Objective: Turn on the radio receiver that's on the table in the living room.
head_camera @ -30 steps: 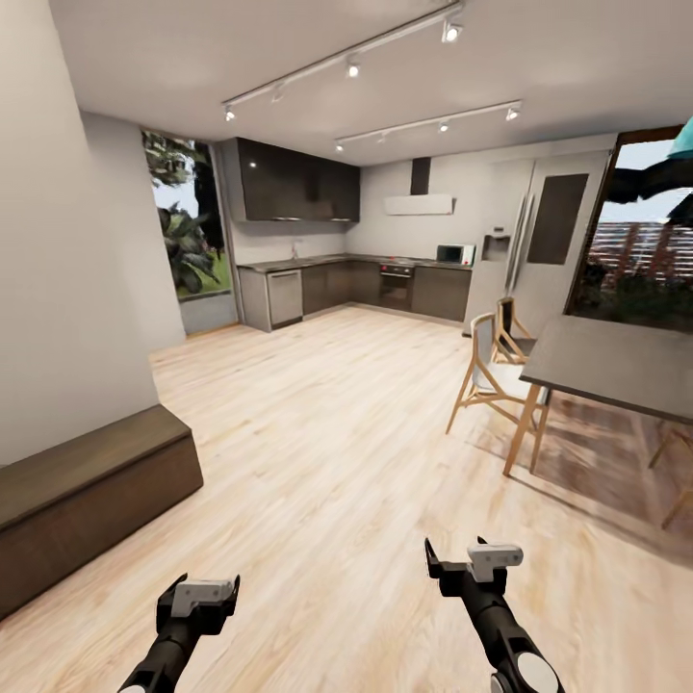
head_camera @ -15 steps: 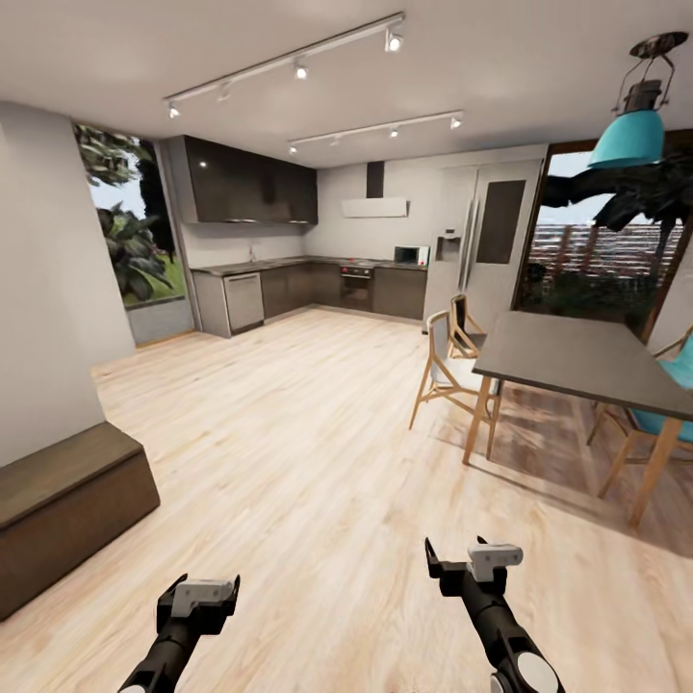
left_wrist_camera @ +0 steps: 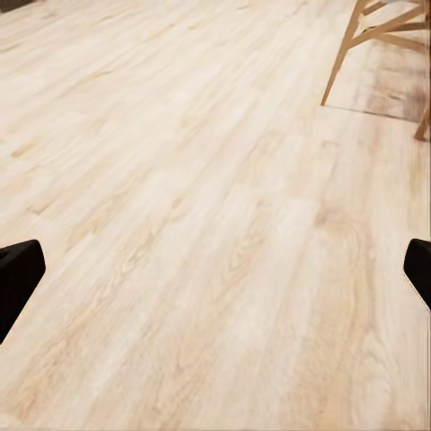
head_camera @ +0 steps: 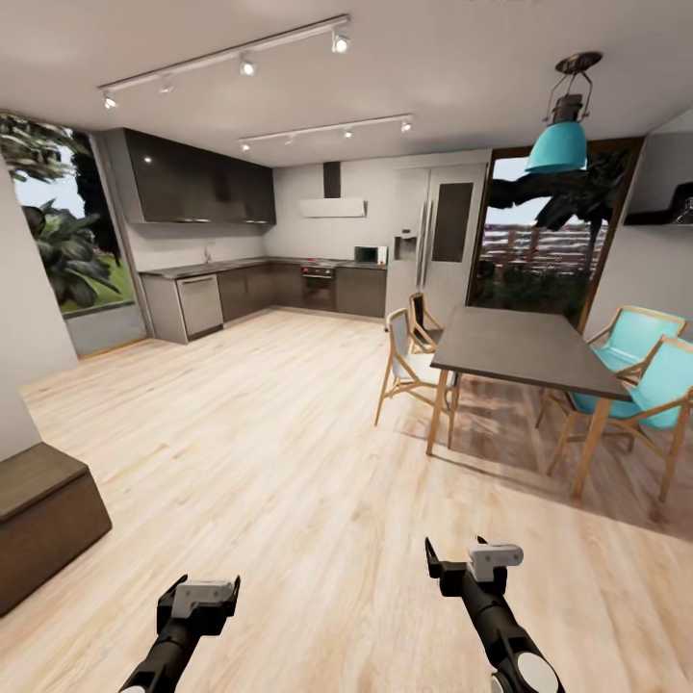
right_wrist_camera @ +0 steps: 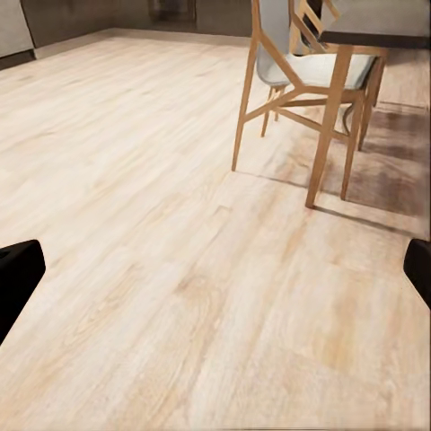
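Both your grippers, left (head_camera: 197,604) and right (head_camera: 472,566), hang released over bare floor (head_camera: 289,462). Dining table (head_camera: 520,346) with chairs (head_camera: 404,361) far right, kitchen (head_camera: 260,289) far left.

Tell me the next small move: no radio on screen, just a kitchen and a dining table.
Probably keep turning the base right. Ahead are the kitchen counter and the tall wooden-legged dining table, not a low grey one. Both grippers, left and right, hang open above bare floor.
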`<state>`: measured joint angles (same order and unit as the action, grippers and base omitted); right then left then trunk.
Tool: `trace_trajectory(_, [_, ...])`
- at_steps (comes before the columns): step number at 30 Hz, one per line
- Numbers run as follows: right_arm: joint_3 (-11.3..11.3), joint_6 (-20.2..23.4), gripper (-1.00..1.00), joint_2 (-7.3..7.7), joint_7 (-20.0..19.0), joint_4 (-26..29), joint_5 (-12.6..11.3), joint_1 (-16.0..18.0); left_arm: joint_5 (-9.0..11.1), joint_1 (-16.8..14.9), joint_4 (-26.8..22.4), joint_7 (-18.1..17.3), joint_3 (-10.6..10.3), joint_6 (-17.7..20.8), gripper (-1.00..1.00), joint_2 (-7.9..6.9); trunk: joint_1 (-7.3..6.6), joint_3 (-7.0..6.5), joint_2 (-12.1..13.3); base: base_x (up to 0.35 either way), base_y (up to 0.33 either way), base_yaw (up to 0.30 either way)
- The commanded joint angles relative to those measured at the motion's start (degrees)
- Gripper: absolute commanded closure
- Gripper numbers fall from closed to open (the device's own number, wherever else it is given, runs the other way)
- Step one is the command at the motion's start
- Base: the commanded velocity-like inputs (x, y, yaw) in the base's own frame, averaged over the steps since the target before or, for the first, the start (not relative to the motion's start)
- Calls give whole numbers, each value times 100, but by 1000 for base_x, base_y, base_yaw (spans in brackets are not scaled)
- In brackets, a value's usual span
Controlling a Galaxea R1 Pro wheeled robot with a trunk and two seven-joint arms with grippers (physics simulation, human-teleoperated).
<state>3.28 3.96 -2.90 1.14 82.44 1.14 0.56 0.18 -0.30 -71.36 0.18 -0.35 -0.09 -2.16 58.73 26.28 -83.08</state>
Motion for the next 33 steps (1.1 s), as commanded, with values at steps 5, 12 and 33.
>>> trace_trajectory(5, [2, 0, -100, 0, 0, -1, 0, 2, 0, 0, 8, 0, 0, 0, -100, 4, 0, 3, 0, 0, 0, -235])
trace_trajectory(12, [1, 0, -100, 0, 0, -2, 0, 1, 0, -2, 8, 0, 0, 0, -100, 5, 0, 24, 0, 0, 0, -219])
trace_trajectory(33, [0, 0, -100, 0, 0, 0, -2, 3, 0, -3, 8, 0, 0, 0, -100, 5, 0, 78, 0, 0, 0, -221])
